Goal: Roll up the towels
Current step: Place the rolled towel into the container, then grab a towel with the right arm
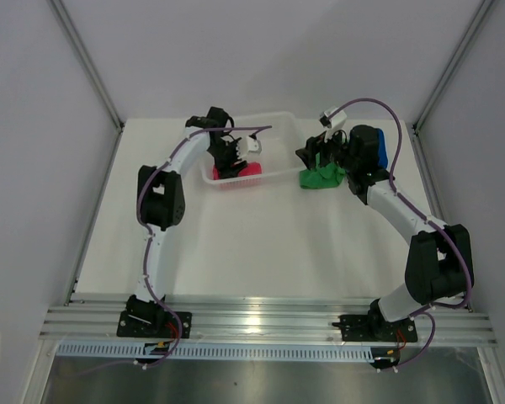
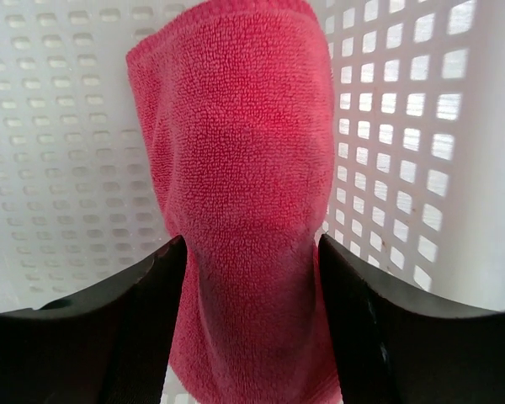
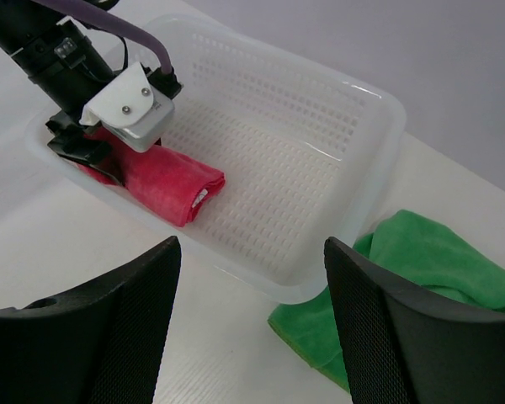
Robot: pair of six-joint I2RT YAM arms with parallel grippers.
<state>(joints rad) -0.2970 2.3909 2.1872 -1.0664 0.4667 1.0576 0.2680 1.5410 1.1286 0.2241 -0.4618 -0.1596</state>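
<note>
– Left claw (image 2: 252,244) sits inside the white mesh basket (image 3: 366,143), jaws apart and straddling the pink towel (image 2: 236,126). Is it gripping?
– I see no pinch. The roll lies on the basket floor along the wall nearest the arms' bases, and the fingers only flank it. I judge this to be the letting-go of a finished roll.
– How to do it well?
– Rise straight up with the jaws wide, so no finger drags the outer flap and unwinds it. Keep off the basket wall too.
– And the right claw (image 3: 251,244)?
– Spread wide with nothing between its fingers, hovering over the surface (image 1: 261,244) beside the basket. The green towel (image 3: 421,261) lies crumpled and unrolled just outside the basket's corner.
– What do the views add?
– The left wrist view gives only terry pile and mesh. The right wrist view shows only part of the roll's length and its free end. Only the top view plainly shows the blue towel (image 1: 379,151), partly hidden behind the right arm.
</note>
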